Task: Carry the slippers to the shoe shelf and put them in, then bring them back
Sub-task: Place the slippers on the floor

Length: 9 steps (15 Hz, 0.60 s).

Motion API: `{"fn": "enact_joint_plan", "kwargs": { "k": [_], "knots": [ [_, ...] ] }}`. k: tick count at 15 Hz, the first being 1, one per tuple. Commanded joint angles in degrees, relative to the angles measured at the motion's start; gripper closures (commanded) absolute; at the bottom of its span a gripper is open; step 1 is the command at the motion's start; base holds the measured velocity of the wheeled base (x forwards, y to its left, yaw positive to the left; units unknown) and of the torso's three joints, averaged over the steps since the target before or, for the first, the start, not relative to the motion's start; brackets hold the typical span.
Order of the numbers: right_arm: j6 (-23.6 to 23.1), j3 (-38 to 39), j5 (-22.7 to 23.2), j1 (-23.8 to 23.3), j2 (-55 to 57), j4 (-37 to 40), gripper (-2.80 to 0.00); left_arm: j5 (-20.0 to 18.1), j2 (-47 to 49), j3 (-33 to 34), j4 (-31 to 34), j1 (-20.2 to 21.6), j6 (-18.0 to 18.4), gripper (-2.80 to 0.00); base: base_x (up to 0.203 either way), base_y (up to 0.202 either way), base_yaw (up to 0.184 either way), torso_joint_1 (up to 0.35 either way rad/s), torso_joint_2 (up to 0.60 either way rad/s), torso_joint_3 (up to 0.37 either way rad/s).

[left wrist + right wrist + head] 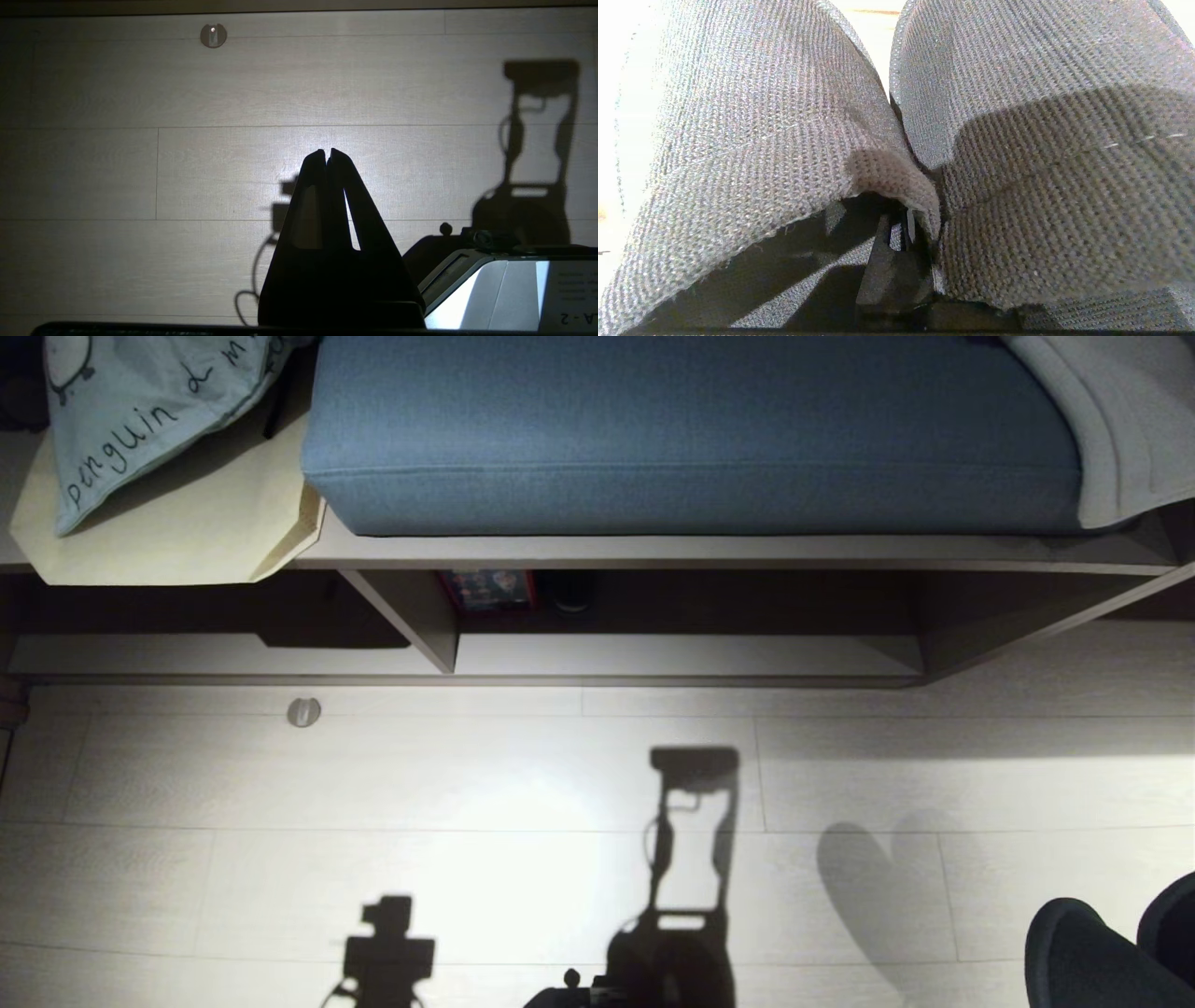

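Note:
The slippers (1017,140), grey-blue knit fabric, fill the right wrist view side by side. My right gripper (920,219) is shut on their inner edges where the two meet. In the head view only their dark rounded toes (1088,947) show at the lower right, hanging above the floor. The shoe shelf (672,655) runs under the bench ahead, with a pale base board and a slanted divider (411,616). My left gripper (327,151) is shut and empty, pointing at the pale plank floor.
A blue seat cushion (691,429) lies on the bench, with a printed pillow (140,411) at its left and a grey blanket (1120,420) at its right. A red box (490,588) and a black shoe (571,593) sit inside the shelf. A round metal stop (303,711) is on the floor.

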Motion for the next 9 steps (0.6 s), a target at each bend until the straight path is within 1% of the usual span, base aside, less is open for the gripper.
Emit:
{"fn": "enact_joint_plan", "kwargs": {
  "k": [1,9],
  "knots": [
    [-0.05,0.01,0.04,0.02,0.11,-0.04,0.00,-0.02,0.07,0.01,0.00,0.00,-0.01,0.00,0.000,0.000,0.000,0.002,0.00,0.203],
    [-0.05,0.01,0.04,0.02,0.11,-0.04,0.00,-0.02,0.07,0.01,0.00,0.00,-0.01,0.00,0.000,0.000,0.000,0.001,0.00,0.202]
  ]
}}
